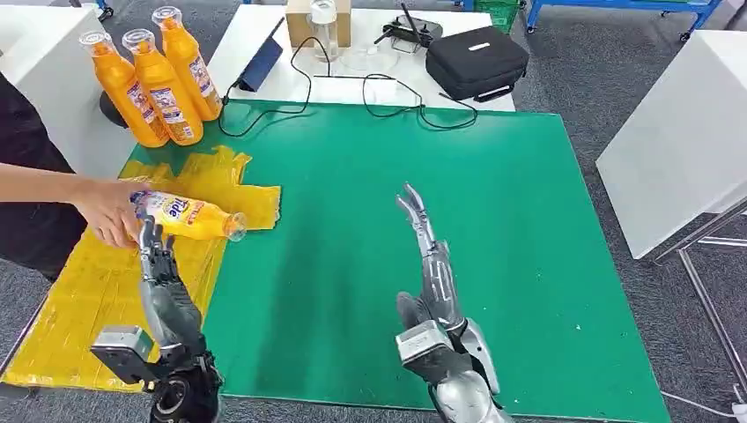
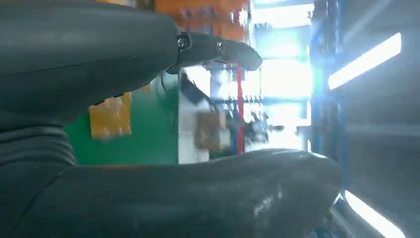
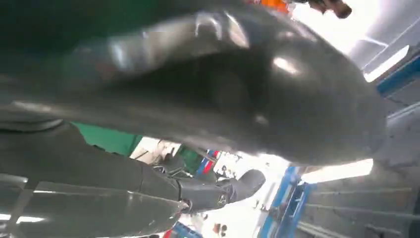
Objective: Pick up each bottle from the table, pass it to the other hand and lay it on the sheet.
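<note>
**Desk:** What have you got on the head view?

**Me:** I see one orange bottle (image 1: 187, 216) lying on its side on the yellow sheet (image 1: 97, 291), cap end pointing toward the middle of the green mat (image 1: 493, 247). A person's hand (image 1: 107, 211) reaches in from the left edge and grips the bottle's base end. My left hand (image 1: 157, 264) is raised higher than the bottle, fingers pointing up. Its fingertips overlap the bottle in the view, but I cannot tell whether they touch it; they do not hold it.

**Desk:** And the right side?

**Me:** My right hand (image 1: 430, 264) stands over the bare mat, well apart from the bottle, fingers stretched out straight and released, holding nothing. In the right wrist view the thumb (image 3: 237, 89) and a dark finger (image 3: 218, 193) are spread with nothing between them.

**Desk:** Other bottles?

**Me:** Three upright orange bottles (image 1: 159, 75) stand close together at the far left corner of the counter (image 1: 264, 44), beyond the sheet. Farther back on the white part of the counter I see a black case (image 1: 476, 60), a clear jar (image 1: 323, 26) in front of a cardboard box (image 1: 299, 22), and black cables (image 1: 388, 97) trailing onto the mat's far edge.

**Desk:** Left wrist camera?

**Me:** Blurred; I make out my left hand's thumb and a dark finger (image 2: 218, 49) apart.
</note>
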